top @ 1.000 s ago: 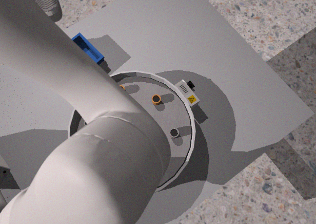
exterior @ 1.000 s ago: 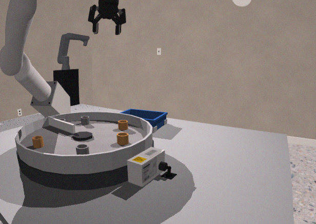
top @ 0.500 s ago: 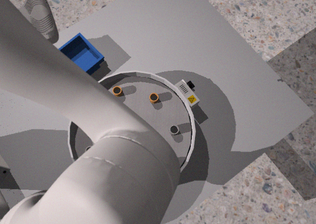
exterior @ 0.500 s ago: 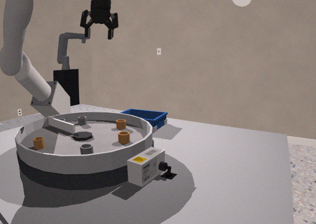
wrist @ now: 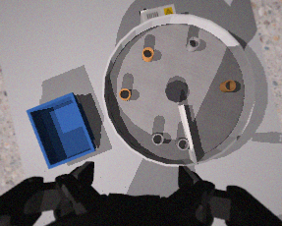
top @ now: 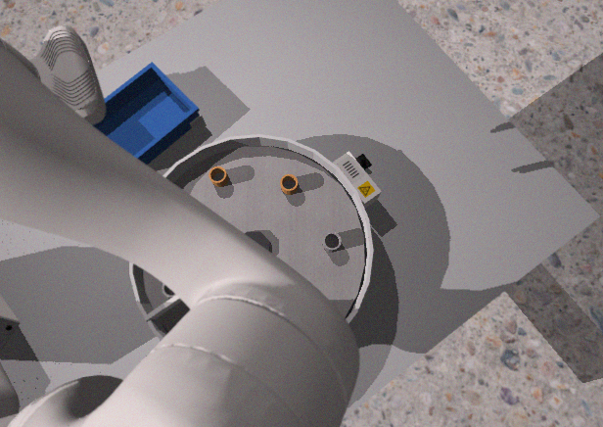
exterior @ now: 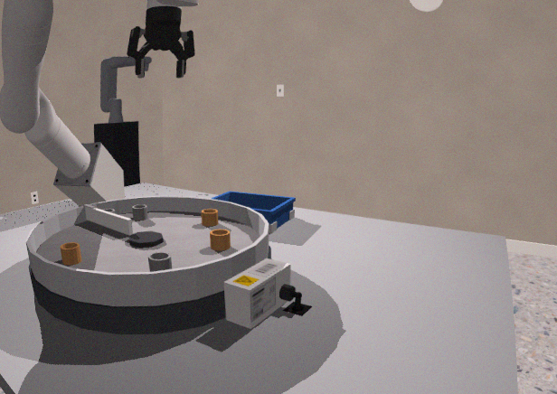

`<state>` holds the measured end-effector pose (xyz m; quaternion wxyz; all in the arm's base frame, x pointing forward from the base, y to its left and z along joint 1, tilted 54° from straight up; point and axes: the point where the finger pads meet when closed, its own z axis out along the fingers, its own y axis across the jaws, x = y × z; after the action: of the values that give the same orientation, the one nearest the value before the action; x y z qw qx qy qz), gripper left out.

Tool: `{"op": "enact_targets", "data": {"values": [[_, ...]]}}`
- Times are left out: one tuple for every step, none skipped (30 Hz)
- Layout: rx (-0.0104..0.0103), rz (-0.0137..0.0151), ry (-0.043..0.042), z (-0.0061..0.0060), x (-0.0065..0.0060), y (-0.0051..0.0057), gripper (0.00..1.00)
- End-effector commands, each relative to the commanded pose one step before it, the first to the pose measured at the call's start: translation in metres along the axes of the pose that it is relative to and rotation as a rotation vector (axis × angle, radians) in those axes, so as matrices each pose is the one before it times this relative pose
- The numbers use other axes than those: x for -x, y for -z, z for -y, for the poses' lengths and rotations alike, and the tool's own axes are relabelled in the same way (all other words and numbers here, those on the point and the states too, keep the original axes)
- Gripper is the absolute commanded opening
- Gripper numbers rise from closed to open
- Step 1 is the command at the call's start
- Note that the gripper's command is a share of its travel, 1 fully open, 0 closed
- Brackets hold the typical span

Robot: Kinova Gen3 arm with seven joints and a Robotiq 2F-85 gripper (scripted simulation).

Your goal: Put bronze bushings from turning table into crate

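Observation:
The round turning table [exterior: 145,248] carries three bronze bushings [exterior: 70,253] [exterior: 209,217] [exterior: 220,239] and steel bushings [exterior: 159,261] [exterior: 139,211]. In the wrist view the bronze ones [wrist: 147,53] [wrist: 125,93] [wrist: 228,85] and three steel ones [wrist: 193,44] [wrist: 157,139] [wrist: 183,143] all stand upright on the disc. The blue crate [exterior: 259,203] [wrist: 61,129] stands beside the table and looks empty. My gripper [exterior: 160,69] hangs high above the table's crate-side rim, open and empty. Its fingers show at the bottom of the wrist view [wrist: 136,177].
A fixed white bar [wrist: 187,130] runs from the dark hub [wrist: 177,89] to the rim. A white control box [exterior: 256,291] sits against the table's side. My arm hides much of the table in the top view [top: 196,278]. A black stand [exterior: 117,148] is behind.

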<state>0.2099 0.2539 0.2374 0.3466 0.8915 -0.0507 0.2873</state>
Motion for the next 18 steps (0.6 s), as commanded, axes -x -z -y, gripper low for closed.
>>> {"op": "enact_targets", "data": {"values": [[0.00242, -0.00691, 0.00750, -0.01586, 0.01179, -0.01076, 1.00], [0.00011, -0.00003, 0.00023, -0.00615, 0.00611, -0.00503, 1.00], [0.00011, -0.00003, 0.00023, -0.00614, 0.00612, -0.00503, 1.00], [0.00000, 0.00000, 0.00000, 0.00000, 0.00000, 0.00000, 1.00], [0.00000, 0.00000, 0.00000, 0.00000, 0.00000, 0.00000, 1.00], [0.00000, 0.00000, 0.00000, 0.00000, 0.00000, 0.00000, 1.00], [0.00000, 0.00000, 0.00000, 0.00000, 0.00000, 0.00000, 1.00], [0.00000, 0.00000, 0.00000, 0.00000, 0.00000, 0.00000, 1.00], [0.00000, 0.00000, 0.00000, 0.00000, 0.00000, 0.00000, 1.00], [0.00000, 0.00000, 0.00000, 0.00000, 0.00000, 0.00000, 1.00], [0.00000, 0.00000, 0.00000, 0.00000, 0.00000, 0.00000, 1.00], [0.00000, 0.00000, 0.00000, 0.00000, 0.00000, 0.00000, 1.00], [0.00000, 0.00000, 0.00000, 0.00000, 0.00000, 0.00000, 1.00], [0.00000, 0.00000, 0.00000, 0.00000, 0.00000, 0.00000, 1.00], [0.00000, 0.00000, 0.00000, 0.00000, 0.00000, 0.00000, 1.00], [0.00046, -0.00005, 0.00075, -0.00603, 0.00626, -0.00510, 1.00], [0.00011, -0.00003, 0.00023, -0.00614, 0.00612, -0.00503, 1.00], [0.00011, -0.00003, 0.00023, -0.00614, 0.00612, -0.00503, 1.00]]}}
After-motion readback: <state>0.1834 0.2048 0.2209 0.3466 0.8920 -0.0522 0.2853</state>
